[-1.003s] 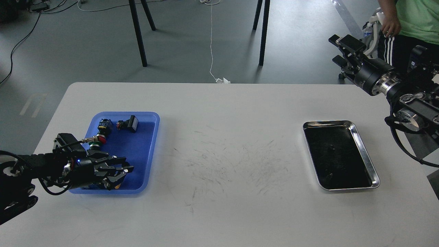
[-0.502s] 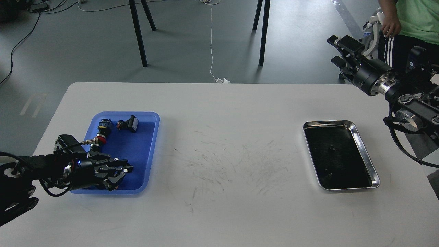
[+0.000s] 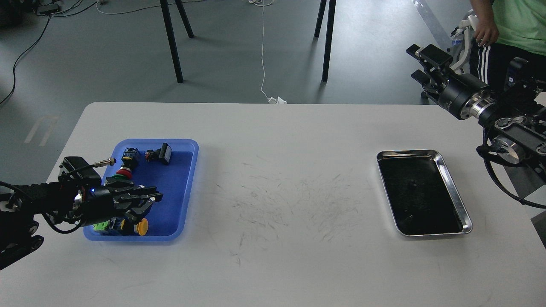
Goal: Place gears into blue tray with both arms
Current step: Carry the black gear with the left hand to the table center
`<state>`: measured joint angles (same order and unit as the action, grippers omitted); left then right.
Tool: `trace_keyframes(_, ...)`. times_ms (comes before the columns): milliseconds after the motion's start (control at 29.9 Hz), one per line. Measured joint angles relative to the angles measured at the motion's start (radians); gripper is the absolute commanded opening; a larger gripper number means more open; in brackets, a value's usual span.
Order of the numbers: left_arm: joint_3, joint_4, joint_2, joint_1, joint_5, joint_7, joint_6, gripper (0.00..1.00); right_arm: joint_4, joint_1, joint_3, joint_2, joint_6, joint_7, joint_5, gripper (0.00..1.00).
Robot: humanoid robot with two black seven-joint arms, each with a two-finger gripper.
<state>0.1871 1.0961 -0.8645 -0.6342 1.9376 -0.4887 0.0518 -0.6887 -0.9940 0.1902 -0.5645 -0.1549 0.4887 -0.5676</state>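
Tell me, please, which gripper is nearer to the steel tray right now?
The right. The right gripper is raised beyond the table's far right corner, up-right of the steel tray; the left gripper hangs over the blue tray, across the table.

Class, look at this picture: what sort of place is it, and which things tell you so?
Probably a robotics lab or workshop. A plain white table stands on a bare grey floor with loose cables, and a person stands by the robot arm.

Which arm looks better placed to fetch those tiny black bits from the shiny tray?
The right. Its tool hangs on the steel tray's side, while the left tool is over the blue tray, far away.
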Motion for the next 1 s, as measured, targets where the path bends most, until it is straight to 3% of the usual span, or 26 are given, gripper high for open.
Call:
trace_keyframes(334, -0.004, 0.057, 0.028, -0.133, -0.069, 0.0, -0.006, 0.14, 0.001, 0.0, 0.0, 0.01, 0.001, 0.0, 0.0, 0.84)
trace_keyframes(635, -0.014, 0.049, 0.222, -0.187, -0.067, 0.0, -0.018, 0.14, 0.001, -0.009, -0.001, 0.011, 0.002, 0.0, 0.0, 0.84)
trace_keyframes(1003, -0.085, -0.117, 0.568, -0.234, -0.06, 0.0, -0.04, 0.14, 0.001, -0.014, -0.002, 0.009, 0.012, 0.0, -0.001, 0.84)
